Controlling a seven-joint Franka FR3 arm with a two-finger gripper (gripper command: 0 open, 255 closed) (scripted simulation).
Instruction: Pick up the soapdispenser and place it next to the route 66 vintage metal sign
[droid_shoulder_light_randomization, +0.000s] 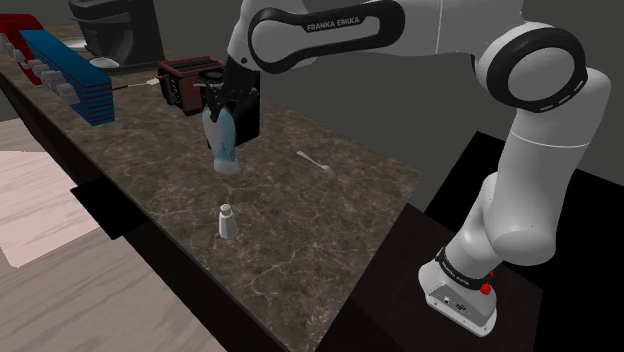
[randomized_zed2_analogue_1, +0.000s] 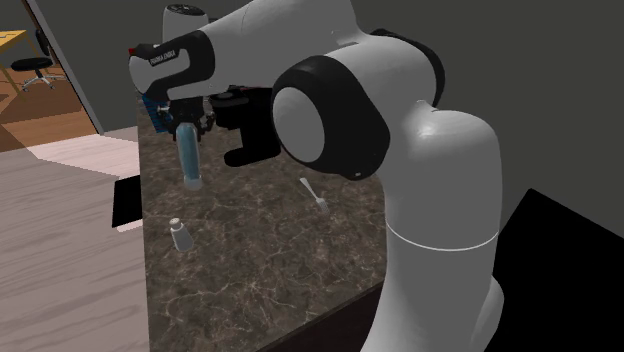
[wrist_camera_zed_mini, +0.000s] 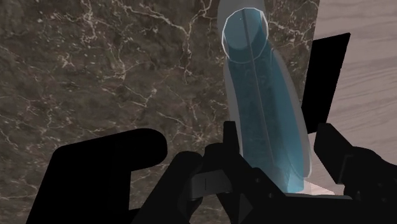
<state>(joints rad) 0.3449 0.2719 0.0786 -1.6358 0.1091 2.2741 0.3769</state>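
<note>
The soap dispenser (droid_shoulder_light_randomization: 222, 140) is a tall, translucent blue bottle with a pale base. My gripper (droid_shoulder_light_randomization: 222, 112) is shut on its upper end and holds it tilted over the dark marble counter (droid_shoulder_light_randomization: 330, 215). In the second exterior view the soap dispenser (randomized_zed2_analogue_1: 190, 158) hangs from the gripper (randomized_zed2_analogue_1: 188, 125), base down, close to the counter. In the wrist view the bottle (wrist_camera_zed_mini: 257, 89) runs out from between the fingers (wrist_camera_zed_mini: 233, 137), and the gripper (wrist_camera_zed_mini: 280, 143) clasps it. A blue and a red box-like object (droid_shoulder_light_randomization: 68, 62) stand upright at the counter's far end.
A small white shaker (droid_shoulder_light_randomization: 227, 221) stands near the counter's front edge, below the bottle in the shoulder view. A pale utensil (droid_shoulder_light_randomization: 316, 162) lies toward the arm's side. A red toaster (droid_shoulder_light_randomization: 186, 80) and a dark appliance (droid_shoulder_light_randomization: 118, 35) stand behind the gripper.
</note>
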